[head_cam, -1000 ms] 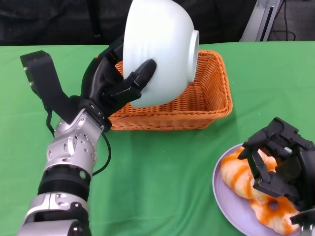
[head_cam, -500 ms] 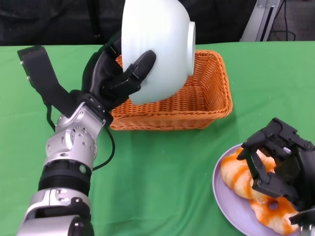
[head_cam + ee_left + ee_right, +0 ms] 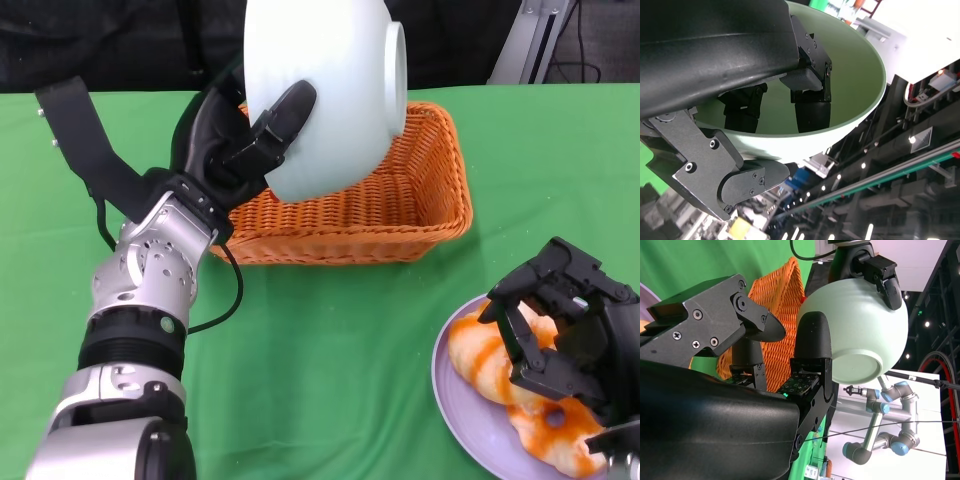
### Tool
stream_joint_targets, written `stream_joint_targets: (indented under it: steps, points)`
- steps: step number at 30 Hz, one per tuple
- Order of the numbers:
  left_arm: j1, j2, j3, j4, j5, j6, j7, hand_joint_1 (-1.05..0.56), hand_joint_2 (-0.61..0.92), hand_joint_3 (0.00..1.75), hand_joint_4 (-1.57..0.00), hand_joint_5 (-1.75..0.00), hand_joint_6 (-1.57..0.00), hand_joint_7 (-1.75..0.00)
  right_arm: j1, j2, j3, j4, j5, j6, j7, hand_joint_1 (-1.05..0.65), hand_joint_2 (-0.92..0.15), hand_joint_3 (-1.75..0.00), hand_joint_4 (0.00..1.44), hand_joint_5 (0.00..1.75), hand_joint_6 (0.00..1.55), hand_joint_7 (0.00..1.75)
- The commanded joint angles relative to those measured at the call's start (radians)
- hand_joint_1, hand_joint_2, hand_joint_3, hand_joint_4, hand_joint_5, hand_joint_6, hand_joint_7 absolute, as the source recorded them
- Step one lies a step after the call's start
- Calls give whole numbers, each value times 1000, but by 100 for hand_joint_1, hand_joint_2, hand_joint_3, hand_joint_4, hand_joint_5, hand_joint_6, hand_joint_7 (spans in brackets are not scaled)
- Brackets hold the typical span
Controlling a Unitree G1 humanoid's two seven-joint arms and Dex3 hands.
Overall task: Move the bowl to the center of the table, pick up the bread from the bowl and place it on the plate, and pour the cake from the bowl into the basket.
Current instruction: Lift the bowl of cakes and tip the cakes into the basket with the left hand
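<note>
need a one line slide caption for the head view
Left robot hand holds the bowl tipped above the basket; right robot hand hovers over bread on the plate.

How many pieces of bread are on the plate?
2. One bread lies at the plate's left side, the other bread nearer its front. The right hand hovers above and may hide more.

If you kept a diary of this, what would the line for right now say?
left hand: holds bowl tipped above basket | right hand: over bread on plate, holds nothing | cake: not visible
</note>
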Motion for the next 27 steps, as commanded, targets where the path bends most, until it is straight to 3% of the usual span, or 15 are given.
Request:
stream_joint_targets:
  steps: [1, 12, 27]
  points:
    - [-46, 15, 19, 13, -31, 14, -42, -11, 59, 123, -78, -169, -80, -157, -5, -7, -3, 7, 1, -14, -1, -1, -59, -105, 76, 162, 67, 134]
    - [-71, 13, 63, 53, -70, 114, -67, -11, 71, 97, -76, -168, -82, -154, -20, -11, -4, 39, 4, -51, 15, 1, -57, -108, 78, 161, 68, 134]
    - [-85, 20, 69, 82, -77, 144, -91, -10, 67, 98, -75, -168, -86, -148, -26, -8, -1, 50, -4, -62, 9, 2, -56, -107, 81, 158, 72, 131]
